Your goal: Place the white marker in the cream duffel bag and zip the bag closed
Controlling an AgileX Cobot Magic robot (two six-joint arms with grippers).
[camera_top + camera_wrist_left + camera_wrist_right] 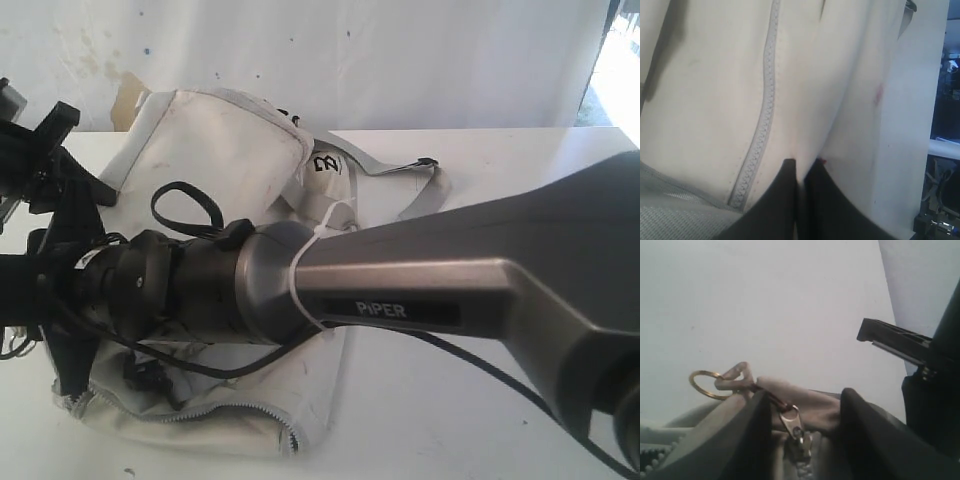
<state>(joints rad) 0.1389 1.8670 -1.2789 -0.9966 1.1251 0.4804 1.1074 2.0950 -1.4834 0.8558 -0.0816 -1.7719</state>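
Note:
The cream duffel bag (230, 150) lies on the white table under both arms. The white marker is out of view. In the left wrist view my left gripper (802, 162) is shut on a fold of the bag's fabric (705, 100), beside the grey zipper (762, 125). My right arm (400, 270) reaches across to the bag's left end. In the right wrist view my right gripper (804, 395) is open. The metal zipper slider (792, 422) sits between its fingers, close to one of them. The cord pull with a gold ring (702, 385) hangs just past that finger.
A grey strap (400, 170) with a black buckle trails from the bag onto the table (480, 400). A black cable (180, 205) loops over the bag. The zipper's teeth (200, 415) run along the bag's near edge. A black part of the other arm (895, 342) stands close by.

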